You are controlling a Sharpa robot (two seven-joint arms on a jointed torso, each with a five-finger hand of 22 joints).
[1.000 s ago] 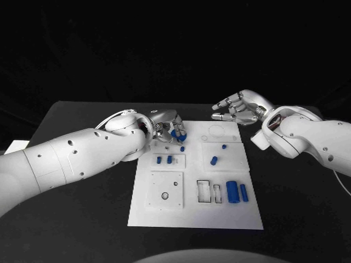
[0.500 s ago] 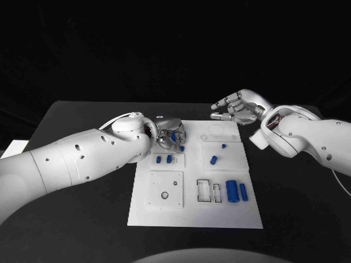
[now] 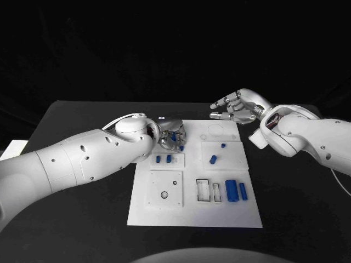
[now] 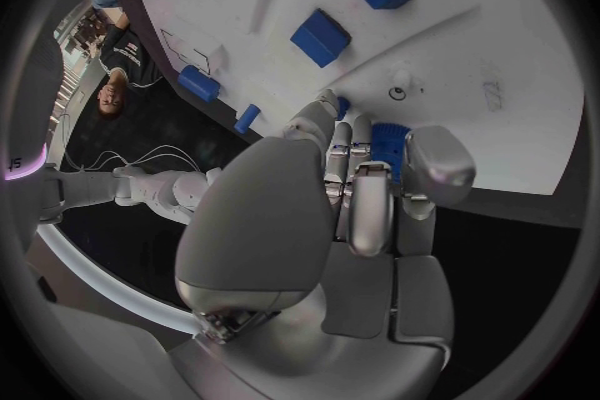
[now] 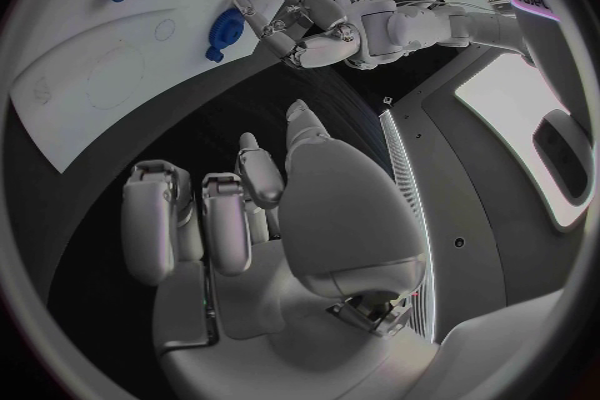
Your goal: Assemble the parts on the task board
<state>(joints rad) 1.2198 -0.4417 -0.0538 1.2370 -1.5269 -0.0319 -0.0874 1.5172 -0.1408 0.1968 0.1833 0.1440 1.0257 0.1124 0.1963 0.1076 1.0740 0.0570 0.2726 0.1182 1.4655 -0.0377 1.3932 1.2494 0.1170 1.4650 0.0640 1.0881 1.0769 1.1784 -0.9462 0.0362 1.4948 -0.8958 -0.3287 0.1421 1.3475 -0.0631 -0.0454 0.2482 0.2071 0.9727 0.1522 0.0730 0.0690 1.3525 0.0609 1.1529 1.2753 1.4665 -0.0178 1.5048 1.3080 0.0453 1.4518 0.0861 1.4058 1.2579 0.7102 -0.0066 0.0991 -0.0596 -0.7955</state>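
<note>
The white task board [image 3: 195, 213] lies in the middle of the black table. My left hand [image 3: 171, 133] hovers over its far left corner, fingers curled around a blue toothed part [image 4: 388, 138], which also shows under that hand [image 5: 306, 25] as a blue part [image 5: 228, 24]. Two small blue parts [image 3: 164, 159] stand in a recess just nearer than the hand. More blue parts sit mid-board [image 3: 213, 160] and as cylinders [image 3: 232, 190] at the right. My right hand [image 3: 237, 107] is loosely curled, above the board's far right edge, holding nothing.
Empty cut-outs [image 3: 208, 192] and a square plate with a hole [image 3: 165, 190] occupy the board's near half. Bare black table [image 3: 73, 126] surrounds the board. A white object [image 3: 17, 146] lies at the table's left edge.
My left hand has turned slightly and curled tighter around the blue part, sinking a little toward the board. The right hand has barely moved.
</note>
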